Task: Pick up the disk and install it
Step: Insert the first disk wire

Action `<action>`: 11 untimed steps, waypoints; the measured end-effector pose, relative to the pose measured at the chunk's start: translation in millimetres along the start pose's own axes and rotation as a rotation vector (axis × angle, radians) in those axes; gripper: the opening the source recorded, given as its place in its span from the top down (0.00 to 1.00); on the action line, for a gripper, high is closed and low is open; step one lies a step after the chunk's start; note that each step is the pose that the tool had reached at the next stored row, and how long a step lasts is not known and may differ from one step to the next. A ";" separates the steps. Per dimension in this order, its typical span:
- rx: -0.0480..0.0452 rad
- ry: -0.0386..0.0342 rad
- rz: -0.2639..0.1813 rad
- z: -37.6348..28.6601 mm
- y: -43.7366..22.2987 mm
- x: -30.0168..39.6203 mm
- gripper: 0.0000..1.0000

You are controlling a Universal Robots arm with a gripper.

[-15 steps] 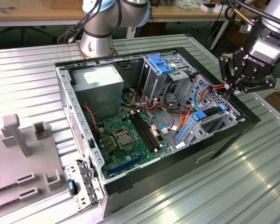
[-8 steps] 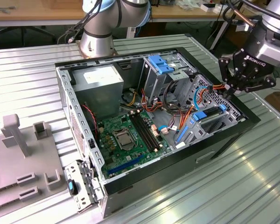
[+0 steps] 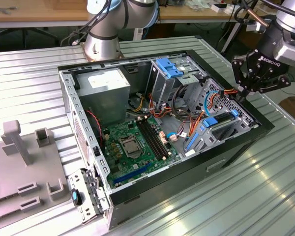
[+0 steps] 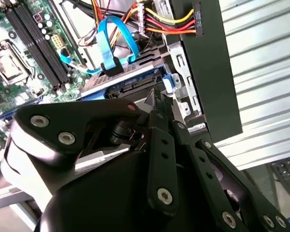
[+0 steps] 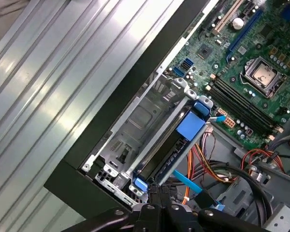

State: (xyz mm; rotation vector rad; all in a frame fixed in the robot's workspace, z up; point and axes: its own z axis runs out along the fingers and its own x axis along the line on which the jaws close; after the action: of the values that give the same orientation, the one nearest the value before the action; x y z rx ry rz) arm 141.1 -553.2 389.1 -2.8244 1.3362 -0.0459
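Ribbed metal counter (image 3: 39, 64) carries the open black case (image 3: 236, 147), with the green motherboard (image 3: 132, 142) inside. We see the blue-framed disk (image 4: 128, 83) seated in the bay (image 5: 145, 116) by the case wall, a blue cable (image 4: 108, 43) plugged in. The gripper (image 3: 244, 93) hovers at its outer end, jaws pinched together, holding nothing.

Bright, even light; glare streaks the ribbed metal table (image 3: 265, 196).

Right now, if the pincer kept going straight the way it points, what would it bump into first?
Probably the blue-framed disk, which sits right ahead of the pincer. How close they are is unclear.
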 end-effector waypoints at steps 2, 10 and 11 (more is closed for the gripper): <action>-0.0006 0.0005 -0.006 0.9 -9.6 1.6 0.89; -0.0010 0.0009 -0.086 3.8 -28.0 1.9 0.89; -0.0005 0.0003 -0.107 4.2 -28.0 1.9 0.89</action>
State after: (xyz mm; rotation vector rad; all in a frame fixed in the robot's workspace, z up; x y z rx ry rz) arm 164.1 -536.9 385.7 -2.8937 1.1845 -0.0474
